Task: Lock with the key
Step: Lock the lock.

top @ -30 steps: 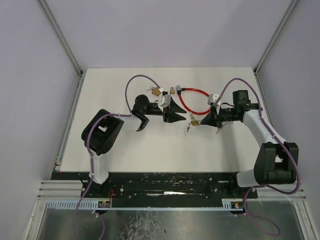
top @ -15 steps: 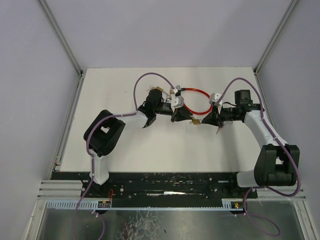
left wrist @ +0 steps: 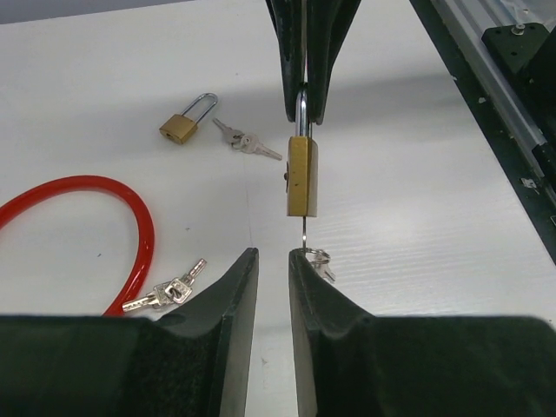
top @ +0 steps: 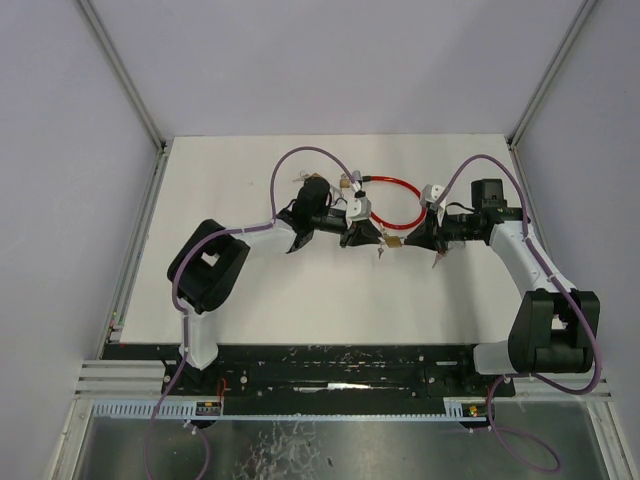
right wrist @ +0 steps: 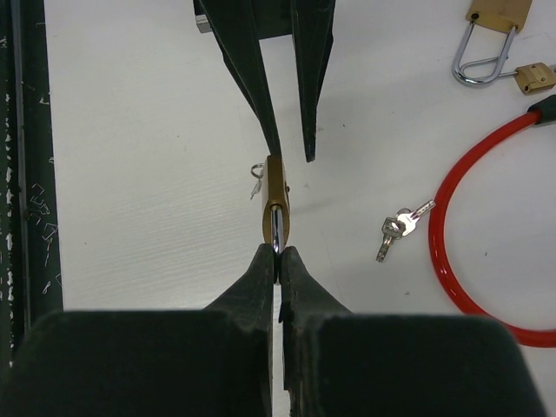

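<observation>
A brass padlock hangs in the air between the two grippers. My right gripper is shut on its steel shackle. A key sticks out of the padlock's bottom, with a ring and a spare key on it. My left gripper is open with a narrow gap and holds nothing. Its right finger tip is at the key ring. In the top view the padlock sits between the left gripper and the right gripper.
A red cable lock lies behind the grippers; it also shows in the left wrist view. A small brass padlock with keys lies beyond it. Another key bunch lies by the cable. Two padlocks lie at the back.
My left arm lowered its gripper a little to the key end of the padlock. The right gripper kept hold of the shackle and barely moved.
</observation>
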You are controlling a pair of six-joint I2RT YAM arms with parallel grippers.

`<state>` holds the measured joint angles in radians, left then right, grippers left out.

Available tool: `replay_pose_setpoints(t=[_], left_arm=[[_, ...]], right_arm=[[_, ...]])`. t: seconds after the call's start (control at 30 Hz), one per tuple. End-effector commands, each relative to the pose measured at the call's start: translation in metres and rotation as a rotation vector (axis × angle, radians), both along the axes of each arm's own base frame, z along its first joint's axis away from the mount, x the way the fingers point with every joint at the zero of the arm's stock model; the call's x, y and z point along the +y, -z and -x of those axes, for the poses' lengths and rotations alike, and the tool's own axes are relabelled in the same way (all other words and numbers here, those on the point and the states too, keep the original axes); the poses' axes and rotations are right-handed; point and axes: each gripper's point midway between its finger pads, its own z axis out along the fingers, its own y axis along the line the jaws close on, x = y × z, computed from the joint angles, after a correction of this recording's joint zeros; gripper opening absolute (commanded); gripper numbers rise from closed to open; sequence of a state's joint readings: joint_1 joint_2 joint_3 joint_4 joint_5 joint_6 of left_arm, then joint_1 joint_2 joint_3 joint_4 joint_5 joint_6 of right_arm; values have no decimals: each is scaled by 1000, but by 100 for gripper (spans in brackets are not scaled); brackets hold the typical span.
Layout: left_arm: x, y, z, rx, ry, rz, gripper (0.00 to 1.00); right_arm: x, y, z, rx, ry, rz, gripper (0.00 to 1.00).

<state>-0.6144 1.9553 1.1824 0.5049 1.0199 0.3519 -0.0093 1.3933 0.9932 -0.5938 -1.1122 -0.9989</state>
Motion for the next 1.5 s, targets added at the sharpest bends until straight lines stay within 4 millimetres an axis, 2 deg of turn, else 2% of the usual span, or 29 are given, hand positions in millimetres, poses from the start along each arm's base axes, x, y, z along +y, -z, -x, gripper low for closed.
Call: replay_pose_setpoints(t=[0.0, 0.4, 0.87, 1.47], left_arm=[[-2, -5, -4, -35, 8, -6, 20], [8, -15, -13, -54, -51, 13, 26], [7, -32, 8, -15, 60, 90, 28], [-4, -23, 7, -1, 55, 72, 23]], right_arm=[[3, -22, -1, -55, -8, -44, 0], [2, -15, 0, -41, -7, -36, 0], [3, -10, -1, -26, -9, -39, 0], [4, -10, 1, -19, -16, -53, 0]])
